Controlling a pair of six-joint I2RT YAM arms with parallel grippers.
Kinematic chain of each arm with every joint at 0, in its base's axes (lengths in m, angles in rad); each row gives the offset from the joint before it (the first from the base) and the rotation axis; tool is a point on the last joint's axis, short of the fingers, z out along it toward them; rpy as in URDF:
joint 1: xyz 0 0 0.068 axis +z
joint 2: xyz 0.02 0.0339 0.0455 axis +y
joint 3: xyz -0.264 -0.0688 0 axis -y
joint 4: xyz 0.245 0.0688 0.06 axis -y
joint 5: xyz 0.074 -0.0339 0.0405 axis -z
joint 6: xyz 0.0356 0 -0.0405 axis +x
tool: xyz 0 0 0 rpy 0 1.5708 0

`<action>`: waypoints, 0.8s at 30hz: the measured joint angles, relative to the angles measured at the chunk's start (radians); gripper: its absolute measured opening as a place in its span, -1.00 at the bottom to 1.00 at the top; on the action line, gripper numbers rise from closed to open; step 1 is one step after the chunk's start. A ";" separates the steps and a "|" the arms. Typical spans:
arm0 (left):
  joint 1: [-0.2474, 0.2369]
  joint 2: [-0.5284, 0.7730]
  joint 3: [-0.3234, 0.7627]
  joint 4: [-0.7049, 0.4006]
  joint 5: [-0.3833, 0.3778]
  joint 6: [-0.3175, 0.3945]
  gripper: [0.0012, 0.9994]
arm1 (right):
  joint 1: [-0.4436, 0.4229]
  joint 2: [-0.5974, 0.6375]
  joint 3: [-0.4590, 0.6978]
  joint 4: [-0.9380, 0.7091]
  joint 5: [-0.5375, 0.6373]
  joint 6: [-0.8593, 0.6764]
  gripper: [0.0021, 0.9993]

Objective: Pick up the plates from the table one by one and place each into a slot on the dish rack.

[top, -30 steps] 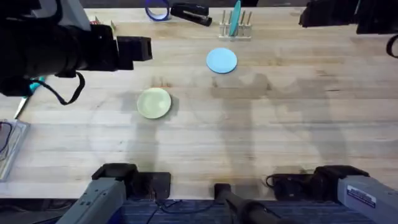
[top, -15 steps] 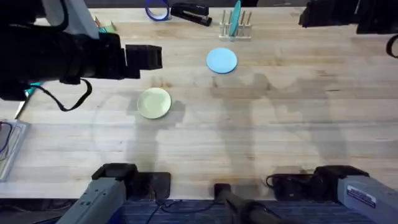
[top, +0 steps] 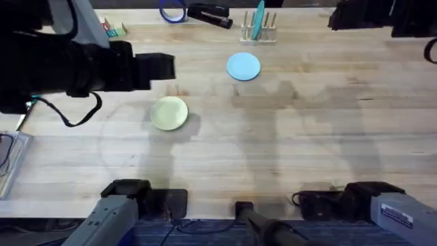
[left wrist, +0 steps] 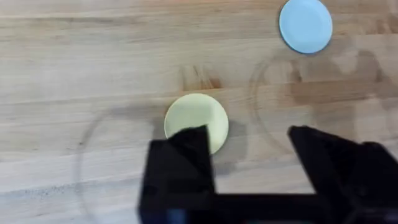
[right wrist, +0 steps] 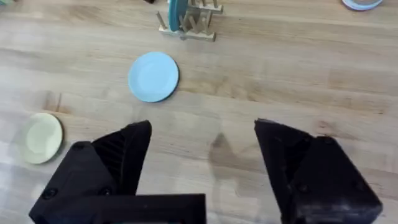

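Note:
A pale cream-yellow plate (top: 168, 113) lies flat on the table (top: 287, 143), left of centre. A light blue plate (top: 243, 66) lies flat farther back, near the dish rack (top: 258, 31), which holds a teal plate upright between its pegs. My left gripper (top: 156, 66) hovers high, just left of and behind the cream plate. In the left wrist view the left gripper (left wrist: 249, 149) is open, with the cream plate (left wrist: 196, 118) below near one finger. My right gripper (right wrist: 202, 149) is open high above bare wood, with the blue plate (right wrist: 153, 76) and rack (right wrist: 186, 18) beyond it.
A blue tape roll (top: 172, 10) and a black stapler (top: 208, 14) lie at the back edge, left of the rack. The right arm (top: 369, 17) hangs over the far right. A clear tray (top: 10, 160) sits at the left edge.
The left arm has swung right and a little toward the front, bringing its gripper nearer the cream plate. Plates, rack and right arm have not moved.

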 joint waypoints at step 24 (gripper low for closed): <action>0.245 0.076 0.000 -0.221 0.204 0.190 -0.92 | 0.000 0.000 0.000 0.023 0.000 0.000 0.99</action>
